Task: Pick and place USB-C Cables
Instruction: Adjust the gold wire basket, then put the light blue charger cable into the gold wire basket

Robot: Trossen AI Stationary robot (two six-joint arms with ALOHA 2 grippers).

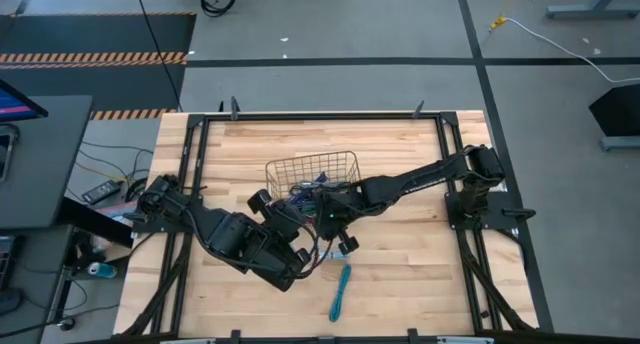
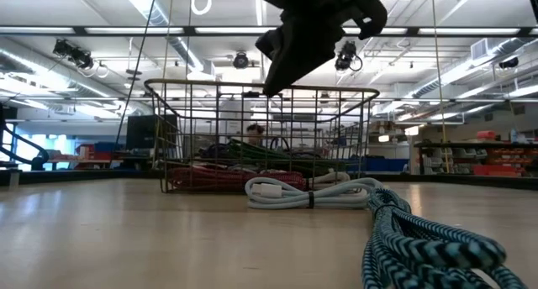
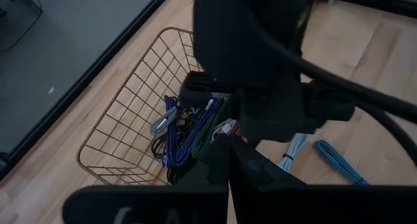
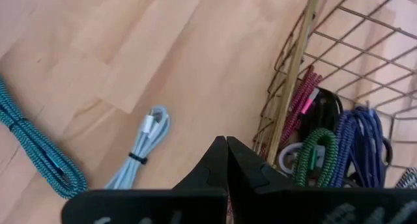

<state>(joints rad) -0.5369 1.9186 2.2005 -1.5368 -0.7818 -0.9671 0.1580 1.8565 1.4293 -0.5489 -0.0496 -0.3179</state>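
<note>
- Hovering above the near rim of the gold wire mesh basket, the right gripper has its two dark fingers pressed together, holding nothing.
- The left gripper sits beside it at the basket's near edge, its jaws likewise closed and empty.
- Inside the basket lie bundled USB-C cables: a purple braided one, a green braided one, a maroon one and a black one.
- Outside on the pale wooden table, a light blue-white coiled cable lies just beside the basket.
- A teal braided cable lies stretched out nearer the table's front edge.
</note>
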